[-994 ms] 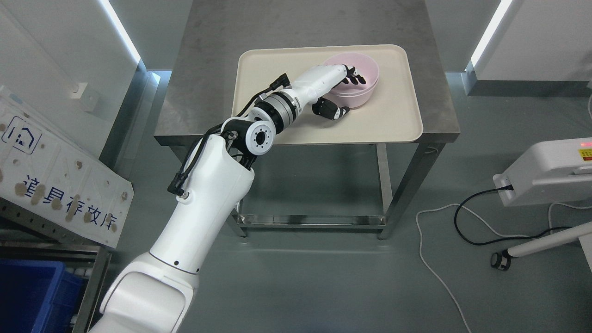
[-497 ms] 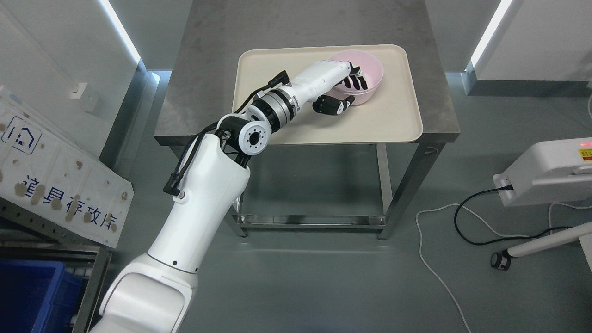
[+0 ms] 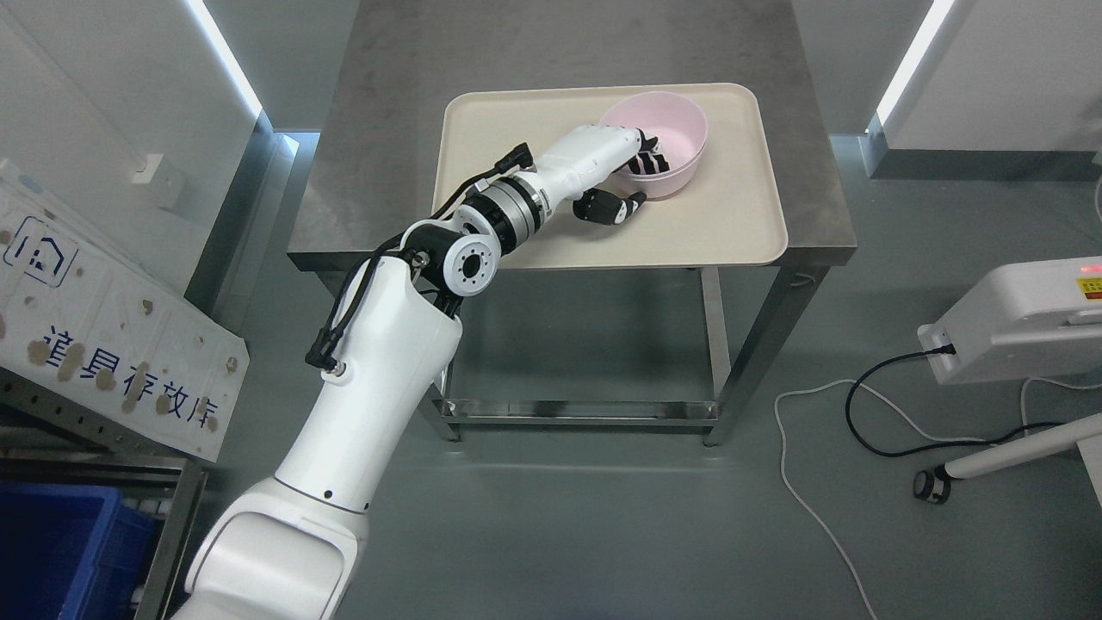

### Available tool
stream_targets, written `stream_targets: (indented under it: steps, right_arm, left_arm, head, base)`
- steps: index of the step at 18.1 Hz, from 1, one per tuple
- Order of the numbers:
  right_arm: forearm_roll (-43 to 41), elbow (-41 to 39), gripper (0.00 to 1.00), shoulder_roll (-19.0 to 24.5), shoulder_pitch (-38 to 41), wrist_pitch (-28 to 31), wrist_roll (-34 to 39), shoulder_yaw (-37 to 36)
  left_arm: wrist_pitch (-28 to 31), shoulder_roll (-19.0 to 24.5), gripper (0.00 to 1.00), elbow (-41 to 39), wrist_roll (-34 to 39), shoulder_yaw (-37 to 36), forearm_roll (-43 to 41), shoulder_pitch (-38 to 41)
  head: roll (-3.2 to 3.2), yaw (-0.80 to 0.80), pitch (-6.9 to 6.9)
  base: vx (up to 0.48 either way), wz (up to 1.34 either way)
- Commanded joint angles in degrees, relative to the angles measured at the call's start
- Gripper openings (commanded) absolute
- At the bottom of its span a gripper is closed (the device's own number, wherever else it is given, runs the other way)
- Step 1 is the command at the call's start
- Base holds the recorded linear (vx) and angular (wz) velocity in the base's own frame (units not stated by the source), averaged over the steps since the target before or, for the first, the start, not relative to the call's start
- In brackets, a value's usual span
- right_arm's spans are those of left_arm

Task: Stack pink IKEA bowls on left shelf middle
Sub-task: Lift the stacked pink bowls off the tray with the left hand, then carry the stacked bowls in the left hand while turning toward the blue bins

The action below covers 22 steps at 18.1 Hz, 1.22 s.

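A pink bowl [image 3: 667, 129] is at the back right of the cream tray [image 3: 740, 220] on the steel table [image 3: 387, 129]. It sits level. My left hand [image 3: 633, 181] is shut on the bowl's near rim: black fingers [image 3: 647, 164] curl inside the bowl and the thumb [image 3: 607, 209] presses its outer wall from below. The white left arm reaches up from the lower left. The right arm is out of sight.
A white panel with blue characters [image 3: 112, 344] leans at the left over a metal rack holding a blue bin [image 3: 52, 551]. A white device [image 3: 1024, 319] with a black cable [image 3: 869, 405] stands at the right on the grey floor.
The bowl has stayed on the tray in about the same place. The forearm has drawn back a little to the left.
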Motion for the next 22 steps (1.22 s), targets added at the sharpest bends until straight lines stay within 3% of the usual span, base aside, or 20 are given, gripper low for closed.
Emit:
stream_targets:
  steps: [1,5,12,19,22]
  right_arm:
    - [0.0,0.0,1.0,-1.0,0.0,0.0,0.0,0.0]
    - [0.0,0.0,1.0,-1.0,0.0,0.0,0.0,0.0]
    - [0.0,0.0,1.0,-1.0,0.0,0.0,0.0,0.0]
    - [0.0,0.0,1.0,-1.0,0.0,0.0,0.0,0.0]
    - [0.0,0.0,1.0,-1.0,0.0,0.0,0.0,0.0]
  left_arm:
    - [-4.3,1.0,0.01,1.0,-0.1,3.6,0.1,-0.1]
    - [-9.3,1.0,0.01,-0.5,-0.5,11.1,4.6,-0.1]
    - [-16.9,1.0,0.02,-8.5,-8.4,24.0,14.4,2.6]
    - [-18.3,1.0,0.03,-24.9,-10.1,25.0,23.7,13.6]
    - [-24.9,1.0,0.01,-26.4,-10.1,25.7,23.6,17.6]
  head:
    - [0.0,0.0,0.0]
    - [0.0,0.0,0.0]
    - [0.0,0.0,0.0]
    - [0.0,0.0,0.0]
    - [0.0,0.0,0.0]
  base:
    - [0.0,0.0]
    - [0.0,0.0]
    - [0.001,0.0]
    - [-0.005,-0.03]
    - [-0.021,-0.19]
